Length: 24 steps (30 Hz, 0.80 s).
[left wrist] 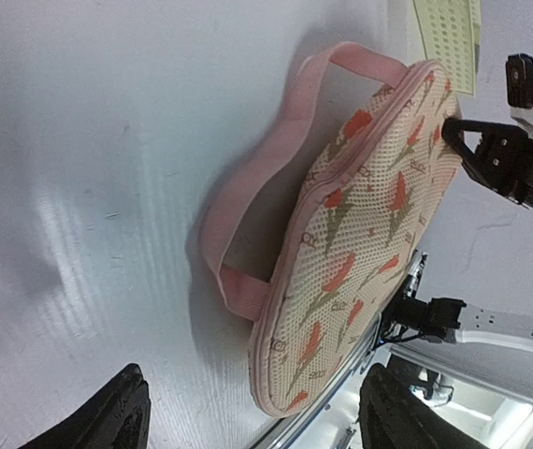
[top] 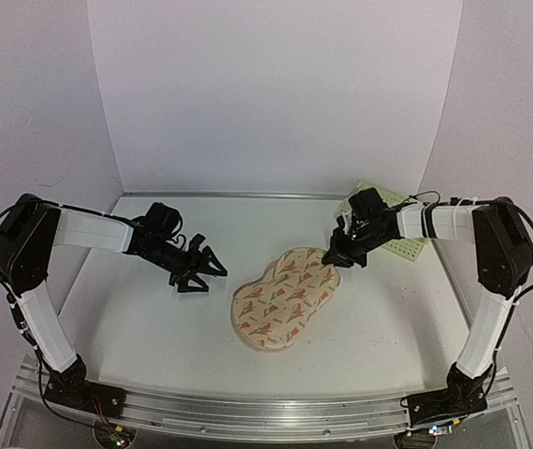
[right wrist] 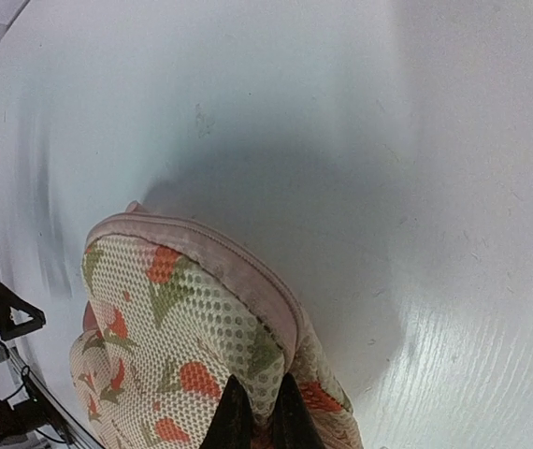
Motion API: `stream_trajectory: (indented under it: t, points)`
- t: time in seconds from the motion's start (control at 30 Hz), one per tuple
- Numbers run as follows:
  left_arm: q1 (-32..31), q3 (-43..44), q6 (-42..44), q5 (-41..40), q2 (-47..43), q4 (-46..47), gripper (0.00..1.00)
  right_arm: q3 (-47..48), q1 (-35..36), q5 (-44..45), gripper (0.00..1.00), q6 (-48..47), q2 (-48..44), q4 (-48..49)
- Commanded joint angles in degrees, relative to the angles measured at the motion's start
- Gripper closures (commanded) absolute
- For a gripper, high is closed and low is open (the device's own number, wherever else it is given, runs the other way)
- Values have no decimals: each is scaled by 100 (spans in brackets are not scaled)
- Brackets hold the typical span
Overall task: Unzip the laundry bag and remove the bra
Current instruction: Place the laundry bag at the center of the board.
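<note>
The right gripper [right wrist: 262, 388] pinches the laundry bag [right wrist: 173, 318] rim, jaws narrow. The left gripper [left wrist: 252, 398], jaws wide, should pin the bag ahead.

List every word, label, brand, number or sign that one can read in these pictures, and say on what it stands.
None: no view shows readable text.
The laundry bag carries only orange-red leaf prints, no letters.
The pale-green basket shows only rows of small holes.
The small dark marks along the bag's pink rim in the left wrist view are too small and blurred to read.
</note>
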Motion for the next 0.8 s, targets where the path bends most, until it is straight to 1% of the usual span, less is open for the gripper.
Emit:
stream_trajectory:
  t: [0.0,0.17,0.33,0.43,0.53,0.63,0.7,0.77]
  points:
    - [69,220,360,-817,-624,-694,22,-93,25,84,100,1232,-403,631]
    - [69,98,148,-820,-1050,-683,21,-477,57,164,100,2373,-542,1513]
    - [64,-177,-195,-636,-1542,-446,20,-565,397,447,100,3306,-499,2062]
    - [54,-479,-527,-475,-1792,27,20,-523,696,689,100,3793,-368,2477]
    - [52,-789,-846,-459,-1960,441,19,-170,1002,889,100,4073,-126,2568]
    - [50,-1257,-1483,-463,-2134,1149,18,176,1233,947,100,4327,209,2678]
    - [43,-1557,-1907,-513,-2224,1780,18,290,1333,888,100,4541,401,2871]
    - [1,-1733,-2136,-627,-2274,2087,18,421,1422,891,100,4643,536,2943]
